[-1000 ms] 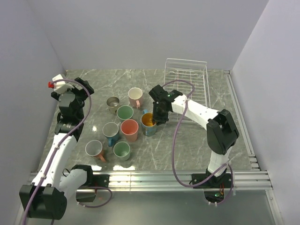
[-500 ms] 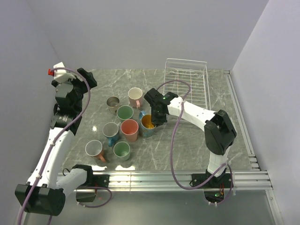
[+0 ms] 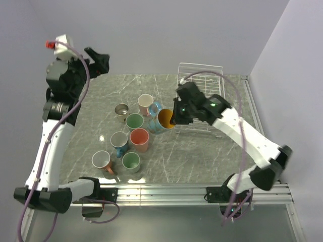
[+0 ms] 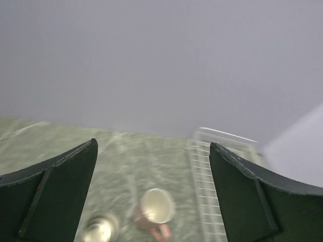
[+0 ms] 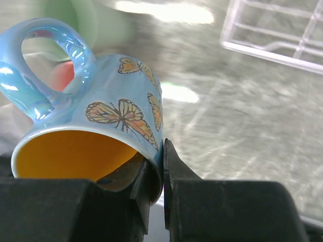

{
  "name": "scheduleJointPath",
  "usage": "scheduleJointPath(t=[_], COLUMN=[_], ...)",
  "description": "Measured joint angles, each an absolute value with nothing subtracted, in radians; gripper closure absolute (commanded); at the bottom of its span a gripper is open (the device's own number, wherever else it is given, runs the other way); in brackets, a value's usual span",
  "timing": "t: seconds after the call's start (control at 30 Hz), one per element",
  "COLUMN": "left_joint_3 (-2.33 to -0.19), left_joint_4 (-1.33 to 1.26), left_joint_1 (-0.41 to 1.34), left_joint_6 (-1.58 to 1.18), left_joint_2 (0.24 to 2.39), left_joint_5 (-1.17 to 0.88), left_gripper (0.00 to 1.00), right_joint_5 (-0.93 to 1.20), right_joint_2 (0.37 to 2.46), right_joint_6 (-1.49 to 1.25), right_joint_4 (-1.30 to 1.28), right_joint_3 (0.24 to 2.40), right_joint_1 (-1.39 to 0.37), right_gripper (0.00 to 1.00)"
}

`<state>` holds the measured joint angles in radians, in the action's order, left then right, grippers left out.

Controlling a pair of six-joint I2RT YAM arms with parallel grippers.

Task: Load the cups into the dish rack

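The left arm (image 3: 53, 136) rears high, jaws spread; right arm (image 3: 242, 135) outstretched, jaws pinched.

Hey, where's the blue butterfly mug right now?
The blue mug is center-right in the top view, tilted and pinched by its rim in the right gripper, between the pink mug and the dish rack's near-left corner.

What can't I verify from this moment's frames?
Right wrist: cups behind the blue mug are blurred smears; the dish rack is cut off by the top edge.
Left wrist: the metallic cup is blurred and cut by the bottom edge.
Top view: the right arm hides the dish rack's near end.
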<state>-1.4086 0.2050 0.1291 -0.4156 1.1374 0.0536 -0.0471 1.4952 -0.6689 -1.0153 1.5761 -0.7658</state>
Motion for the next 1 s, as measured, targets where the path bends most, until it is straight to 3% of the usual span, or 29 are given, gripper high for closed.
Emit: scheduleJointPath(t=[0.2,0.43,0.63,1.0], left_joint_3=[-1.585,-1.275,-1.158,-1.083], left_joint_4=[0.205,-0.24,-0.461,-0.517], left_joint_1=[0.177,0.207,0.29,0.374], left_joint_6=[-0.512,-0.913,-1.097,-1.108], left_joint_2=[1.28,1.303,1.301,1.23], left_joint_5=[-0.312,-0.817,-0.998,-1.034], left_gripper=[0.05,0.01,0.01,0.01], right_joint_5=[0.198,0.517,0.672,0.806], right_joint_2=[1.237,1.049,1.044,1.018], right_joint_6=[-0.643,-0.713,-0.8,-1.017], right_joint_4=[-0.873,-0.682,-0.547,-0.264], right_joint_3=[1.505,1.306,1.244,1.185], right_joint_1=[-0.661,-0.392,-0.367,-0.321], right_gripper=[1.0,1.0,1.0,1.0])
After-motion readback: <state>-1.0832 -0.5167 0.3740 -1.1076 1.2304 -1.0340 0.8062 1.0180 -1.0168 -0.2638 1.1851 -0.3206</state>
